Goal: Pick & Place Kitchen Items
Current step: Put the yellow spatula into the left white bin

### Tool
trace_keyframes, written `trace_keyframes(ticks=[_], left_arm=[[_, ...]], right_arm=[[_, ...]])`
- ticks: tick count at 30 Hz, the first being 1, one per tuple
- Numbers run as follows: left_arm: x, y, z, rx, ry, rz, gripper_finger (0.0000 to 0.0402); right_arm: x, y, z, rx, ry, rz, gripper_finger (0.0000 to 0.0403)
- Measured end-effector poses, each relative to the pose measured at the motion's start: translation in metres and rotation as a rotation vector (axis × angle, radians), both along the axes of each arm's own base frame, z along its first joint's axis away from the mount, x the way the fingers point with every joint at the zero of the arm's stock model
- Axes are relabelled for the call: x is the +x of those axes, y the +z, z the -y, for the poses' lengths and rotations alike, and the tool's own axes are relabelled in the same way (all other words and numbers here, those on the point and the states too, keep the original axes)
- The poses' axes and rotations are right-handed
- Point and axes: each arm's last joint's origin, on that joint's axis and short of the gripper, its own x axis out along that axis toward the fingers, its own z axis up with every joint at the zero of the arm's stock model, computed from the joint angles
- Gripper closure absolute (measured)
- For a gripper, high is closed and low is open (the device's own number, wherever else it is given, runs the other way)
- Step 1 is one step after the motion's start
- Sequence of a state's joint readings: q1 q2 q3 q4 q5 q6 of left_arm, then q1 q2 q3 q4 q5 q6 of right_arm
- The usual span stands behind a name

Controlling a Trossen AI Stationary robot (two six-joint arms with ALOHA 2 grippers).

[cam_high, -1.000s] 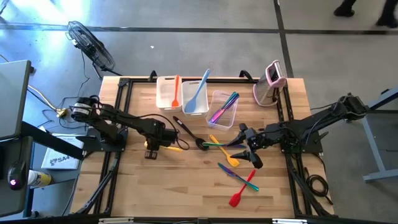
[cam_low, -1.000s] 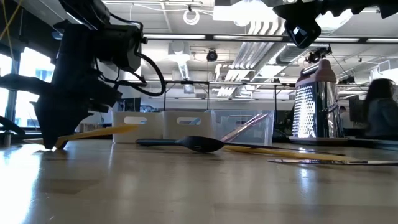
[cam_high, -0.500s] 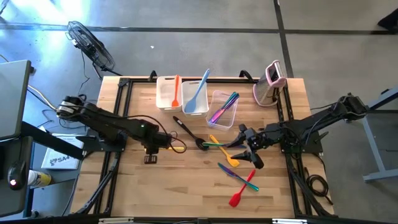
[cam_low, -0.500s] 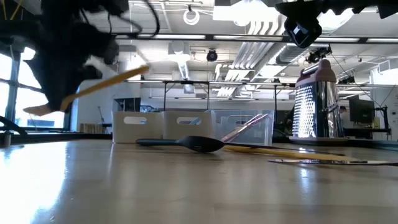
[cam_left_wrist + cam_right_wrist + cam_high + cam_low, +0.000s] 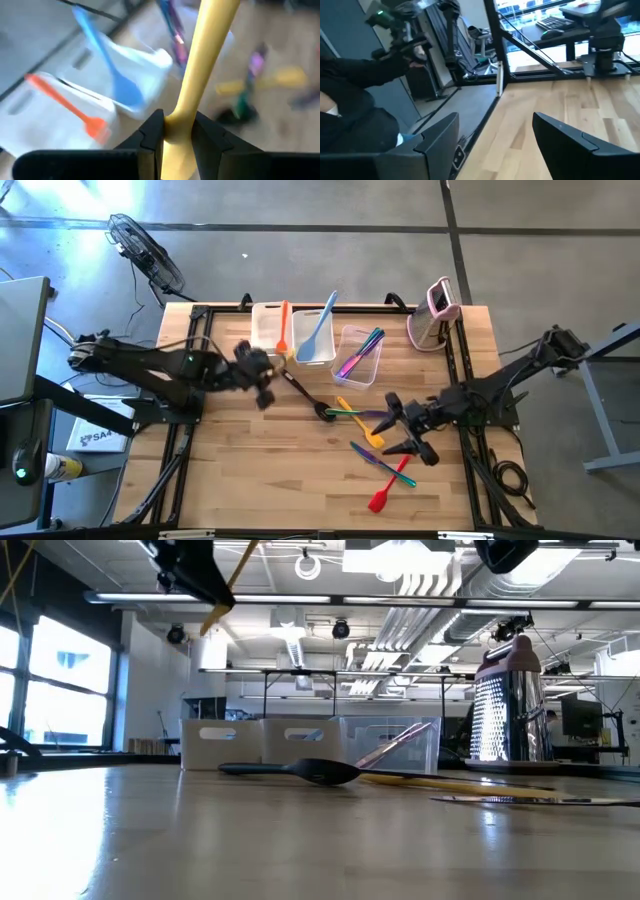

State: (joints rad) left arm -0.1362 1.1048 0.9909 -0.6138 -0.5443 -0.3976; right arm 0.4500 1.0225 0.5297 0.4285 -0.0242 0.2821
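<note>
The left arm has swung up from the table's (image 5: 250, 480) nine o'clock side toward eleven o'clock, by the tubs. Its left gripper (image 5: 175, 131) has gone from table height to well above it, jaws clenched on a yellow spatula (image 5: 200, 70), so the pick is done and placing looks next. The right gripper (image 5: 408, 432), jaws parted and empty, has shifted slightly toward five o'clock above the loose utensils (image 5: 385, 465).

Slim utensil clamped in left gripper (image 5: 177, 134): pale yellow (image 5: 200, 65).
Spatula in first white plastic tub: orange (image 5: 283, 326).
Long spoon in middle tub: light blue (image 5: 318, 332).
Spatula on wooden table: red (image 5: 389, 486).
Ladle on table: black (image 5: 306, 394).
Upright grater: pink and white (image 5: 438, 312).
Tabletop: light wood (image 5: 280, 470).
</note>
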Motion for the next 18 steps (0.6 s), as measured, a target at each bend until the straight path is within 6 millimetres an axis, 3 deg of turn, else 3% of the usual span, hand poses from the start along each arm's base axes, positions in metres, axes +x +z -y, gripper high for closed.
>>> trace_keyframes(ticks=[8,13,18], left_arm=[[0.004,0.006,-0.07,0.025,0.356,0.11,0.0334],[0.009,-0.016,-0.116,-0.082,0.511,0.067,0.0334],[0.022,-0.044,-0.142,-0.177,0.555,-0.009,0.0334]], right_arm=[[-0.008,0.0,-0.014,-0.026,0.002,0.016,0.0156],[-0.01,-0.001,-0.02,-0.034,-0.014,0.01,0.0156],[-0.005,-0.009,-0.023,-0.056,-0.016,-0.017,0.0156]])
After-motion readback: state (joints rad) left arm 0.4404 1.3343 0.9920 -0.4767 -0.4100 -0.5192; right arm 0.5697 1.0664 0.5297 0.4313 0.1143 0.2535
